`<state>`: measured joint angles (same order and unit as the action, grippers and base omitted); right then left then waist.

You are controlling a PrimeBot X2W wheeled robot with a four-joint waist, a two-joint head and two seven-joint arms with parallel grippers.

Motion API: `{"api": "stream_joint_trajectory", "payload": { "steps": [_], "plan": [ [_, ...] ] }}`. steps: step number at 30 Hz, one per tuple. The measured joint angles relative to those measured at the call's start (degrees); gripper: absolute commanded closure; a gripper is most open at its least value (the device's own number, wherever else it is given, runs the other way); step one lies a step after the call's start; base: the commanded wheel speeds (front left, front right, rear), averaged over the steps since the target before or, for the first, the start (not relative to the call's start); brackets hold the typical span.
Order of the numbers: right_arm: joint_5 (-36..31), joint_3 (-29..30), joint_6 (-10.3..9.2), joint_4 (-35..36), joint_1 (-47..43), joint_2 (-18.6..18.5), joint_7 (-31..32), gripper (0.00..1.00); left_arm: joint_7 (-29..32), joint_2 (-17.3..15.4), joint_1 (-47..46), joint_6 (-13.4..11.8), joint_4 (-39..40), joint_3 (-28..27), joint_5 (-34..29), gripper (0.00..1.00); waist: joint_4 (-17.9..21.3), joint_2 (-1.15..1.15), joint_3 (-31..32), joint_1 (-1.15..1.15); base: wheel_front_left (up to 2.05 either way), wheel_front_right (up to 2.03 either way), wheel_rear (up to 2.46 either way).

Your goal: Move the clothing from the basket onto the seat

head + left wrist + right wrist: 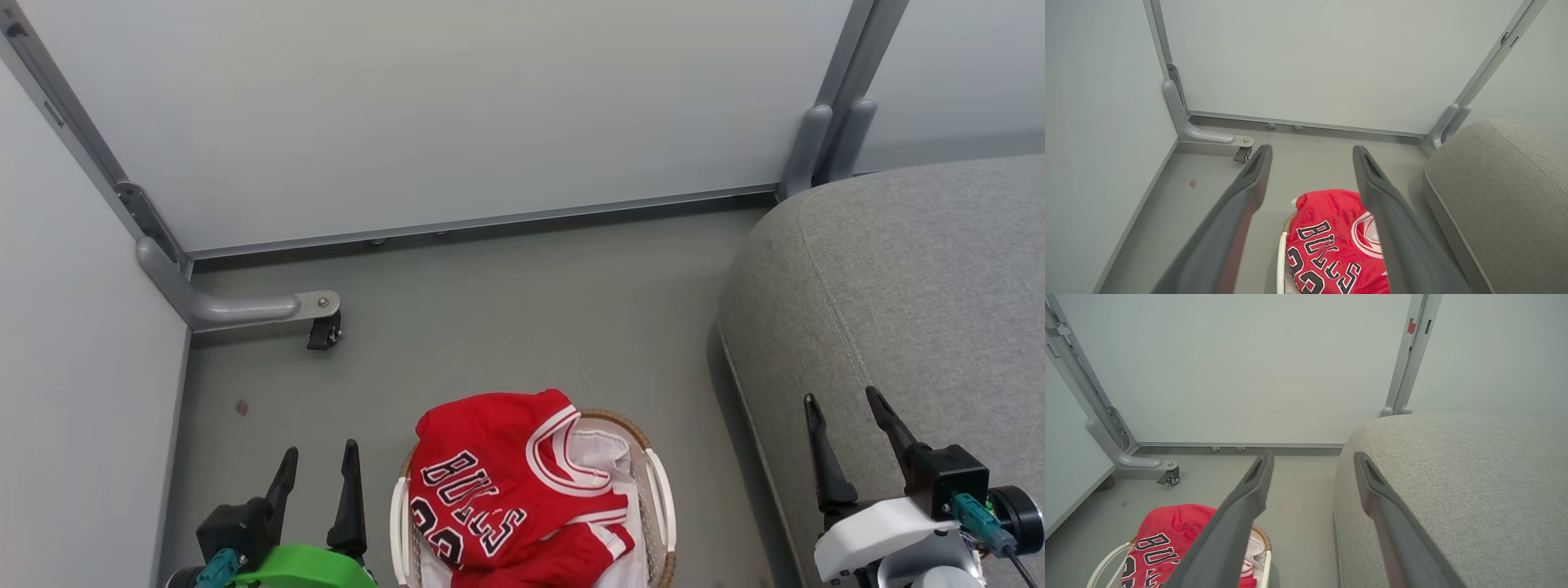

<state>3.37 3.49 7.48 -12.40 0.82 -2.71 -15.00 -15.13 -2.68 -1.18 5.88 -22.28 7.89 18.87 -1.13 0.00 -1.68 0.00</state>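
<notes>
Logging status: 0 of 2 garments moved. The clothing (pixel 490 490) sits heaped in the basket (pixel 663 490), which stands on the floor (pixel 490 310) between our arms, just left of the seat (pixel 898 286). Neither garment is on the seat. The jersey (pixel 482 433) lies on top, with the shorts (pixel 571 563) bunched under it at the near edge. All lifting and placing is left to do.

Orientation: the jersey lies chest up, neck opening toward the seat and the far rim, numbers toward the near left. We judge its long axis as diagonal, near left to far right. The basket's near end is cut off, so we cannot fix its own axis.

We note the left fingers (pixel 349 498) spread wide, holding nothing, beside the basket's left handle. The right fingers (pixel 824 461) are likewise spread wide and holding nothing, over the seat's near edge.
</notes>
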Motion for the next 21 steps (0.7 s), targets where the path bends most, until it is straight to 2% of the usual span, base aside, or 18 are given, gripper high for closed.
{"api": "stream_joint_trajectory", "payload": {
  "steps": [13,21],
  "plan": [
    [-0.01,-0.96,0.01,2.43,5.86,-0.03,-0.01,0.00,-0.01,-0.01,-7.46,0.24,-0.76,1.76,-0.99,0.00,0.90,0.00,-8.05,0.00,0.00,0.00,0.00],
    [0.85,-1.24,0.01,3.78,12.61,-0.05,-0.01,0.00,-0.03,0.02,-15.96,0.74,-8.99,6.27,-6.31,0.00,2.80,0.00,-17.15,0.00,0.00,0.00,0.00]
  ]
}}
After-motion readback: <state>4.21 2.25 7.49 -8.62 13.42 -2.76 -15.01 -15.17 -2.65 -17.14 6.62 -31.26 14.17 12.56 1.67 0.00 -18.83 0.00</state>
